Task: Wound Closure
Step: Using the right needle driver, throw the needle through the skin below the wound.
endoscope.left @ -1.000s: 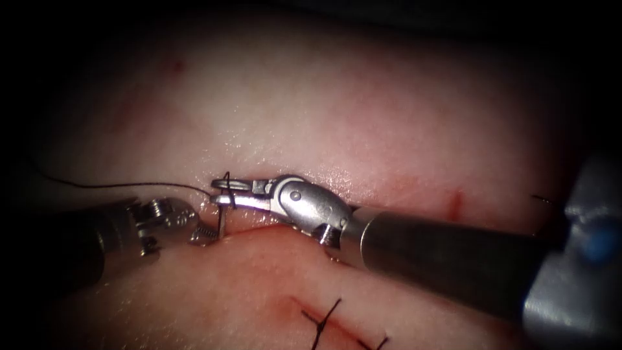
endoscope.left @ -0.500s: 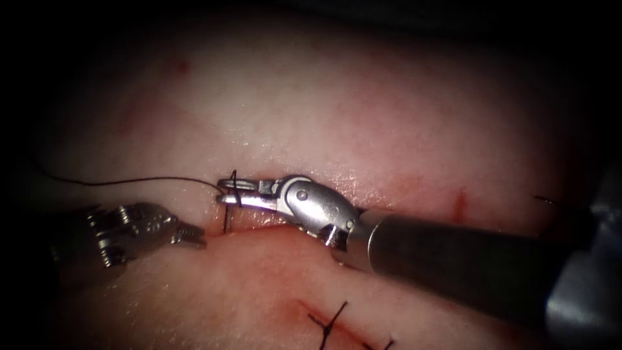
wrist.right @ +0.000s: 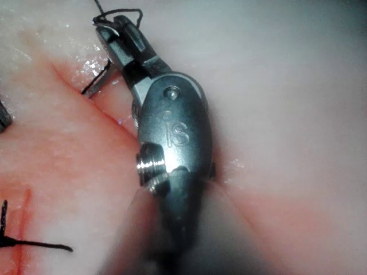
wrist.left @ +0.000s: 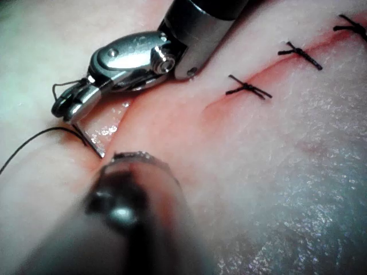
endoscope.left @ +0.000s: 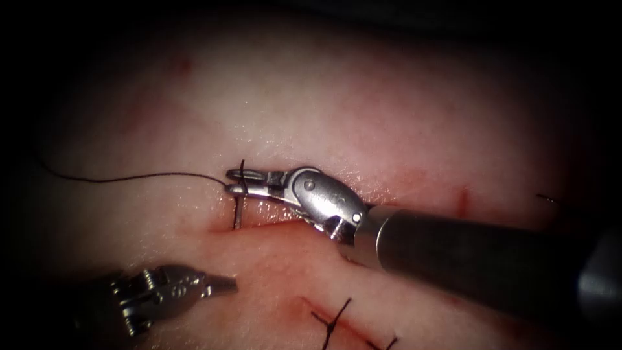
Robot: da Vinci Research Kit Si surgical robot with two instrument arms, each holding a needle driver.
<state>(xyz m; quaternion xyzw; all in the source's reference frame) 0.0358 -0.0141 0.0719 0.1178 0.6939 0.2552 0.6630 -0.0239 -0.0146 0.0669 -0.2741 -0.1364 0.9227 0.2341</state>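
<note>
The right tool [endoscope.left: 241,183] pinches the needle [endoscope.left: 238,209] near its tail, its tip in the cut [endoscope.left: 272,225]. The left tool [endoscope.left: 223,283], jaws pressed together, holds nothing. The right wrist view reads "IS" on the right tool's housing; the left wrist view shows tied stitches [wrist.left: 248,89].

needle [endoscope.left: 238,210] and thread [endoscope.left: 142,177] bar cut [endoscope.left: 272,223], tissue [endoscope.left: 363,110] above open

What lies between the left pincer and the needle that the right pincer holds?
In the endoscope view, bare tissue and the open cut lie between the left pincer, which holds nothing, and the needle, whose lower part enters the cut.
</note>
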